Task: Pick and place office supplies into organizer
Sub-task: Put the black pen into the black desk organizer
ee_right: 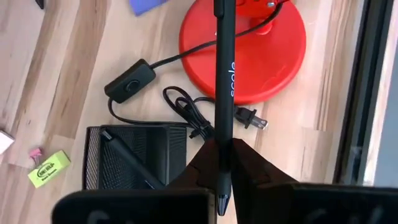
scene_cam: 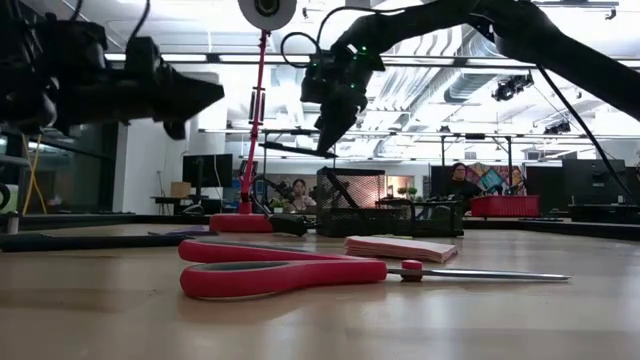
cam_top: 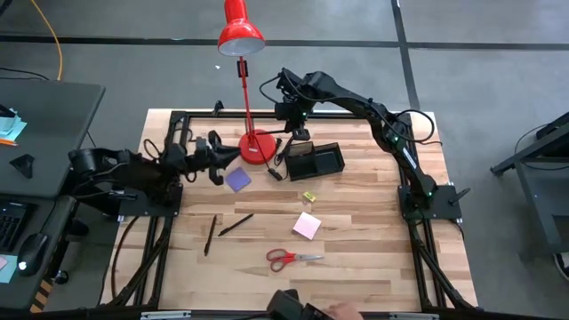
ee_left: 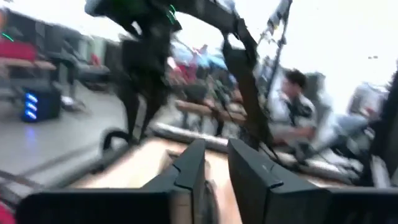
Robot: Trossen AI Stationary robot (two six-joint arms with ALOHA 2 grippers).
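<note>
Black mesh, the small rectangular organizer [cam_top: 315, 161] sits in the upper middle of the high view, just right of the red desk lamp's round base [cam_top: 257, 148]. My right gripper [cam_top: 298, 135] hangs over its left end, pinched on a thin dark pen [cam_top: 291, 149]. Still loose on the wooden table [cam_top: 373, 258], as I read it: the purple-blue square pad [cam_top: 237, 180], the pink square note pad [cam_top: 307, 225], the tiny yellow piece [cam_top: 308, 197], red-handled scissors [cam_top: 292, 258] and two more pens [cam_top: 222, 231]. So most of the job remains. My left gripper [cam_top: 216, 157] sits at centre left, just beside the purple pad, apparently empty.

From table height, the scissors [scene_cam: 300, 273] fill the foreground, the pink pad [scene_cam: 400, 248] behind them, and the right gripper [scene_cam: 335, 110] shows well above the organizer [scene_cam: 385, 210], height the overhead shot hides.

My left wrist camera shows the left fingers [ee_left: 193, 168] a narrow slot apart, nothing between them.

My right wrist camera shows the pen [ee_right: 222, 93] clamped roughly level in the closed right gripper [ee_right: 222, 174], and one pen [ee_right: 124, 158] already lying inside the organizer [ee_right: 134, 155], so I judge one item is done.
</note>
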